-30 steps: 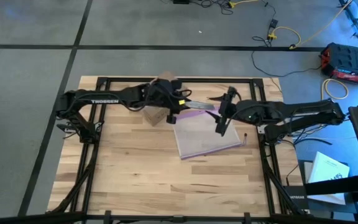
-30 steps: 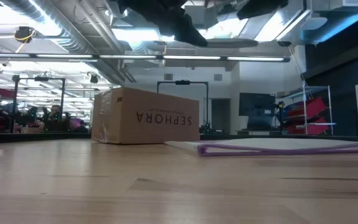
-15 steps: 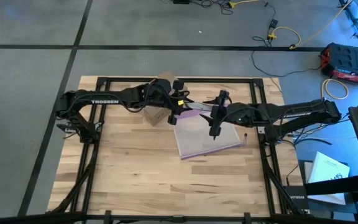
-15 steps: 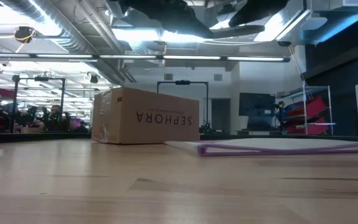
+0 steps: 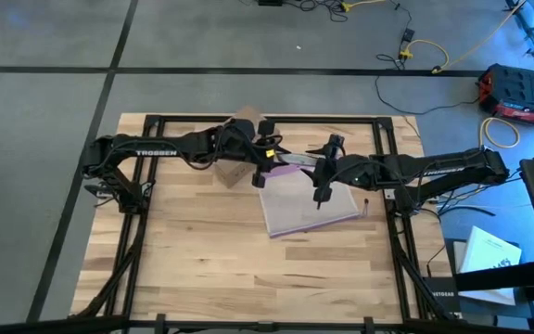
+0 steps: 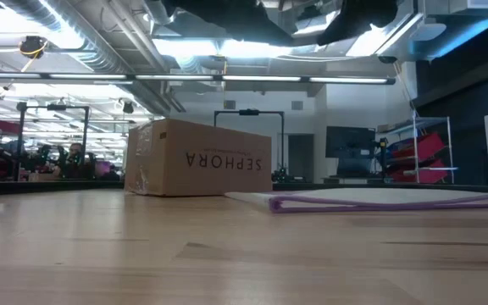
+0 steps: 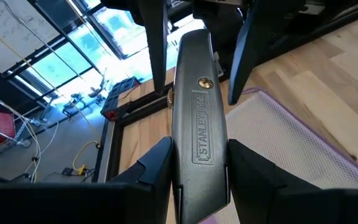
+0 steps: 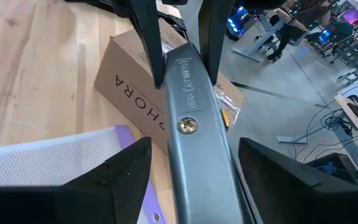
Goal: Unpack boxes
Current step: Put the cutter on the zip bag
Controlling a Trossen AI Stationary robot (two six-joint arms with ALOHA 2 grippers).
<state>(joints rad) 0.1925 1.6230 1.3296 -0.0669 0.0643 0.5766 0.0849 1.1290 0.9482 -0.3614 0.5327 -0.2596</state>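
Note:
A brown cardboard box (image 5: 234, 173) with "SEPHORA" lettering (image 6: 223, 161) rests flat on the table at the far middle, partly under my left arm. My left gripper (image 5: 271, 156) is above the table beside the box, shut on a grey Stanley utility knife (image 7: 197, 124). My right gripper (image 5: 320, 169) faces it, open. Its fingers (image 8: 126, 177) stand on either side of the knife's free end (image 8: 194, 137) with a gap on each side. My left gripper pinches the knife's body near its rear end (image 7: 199, 177) between its two fingers. The fingers come from the table's left, slanting slightly down, and lie along the knife. The knife juts out toward my right gripper, lifted clear of the table.
A clear plastic bag with a purple zip edge (image 5: 309, 206) lies flat on the table under and in front of the grippers, to the right of the box. Bare wood (image 5: 211, 260) fills the near half of the table.
My right gripper has barely moved, and its fingers stand around the knife's free end. The knife, the box and the bag have stayed where they were.

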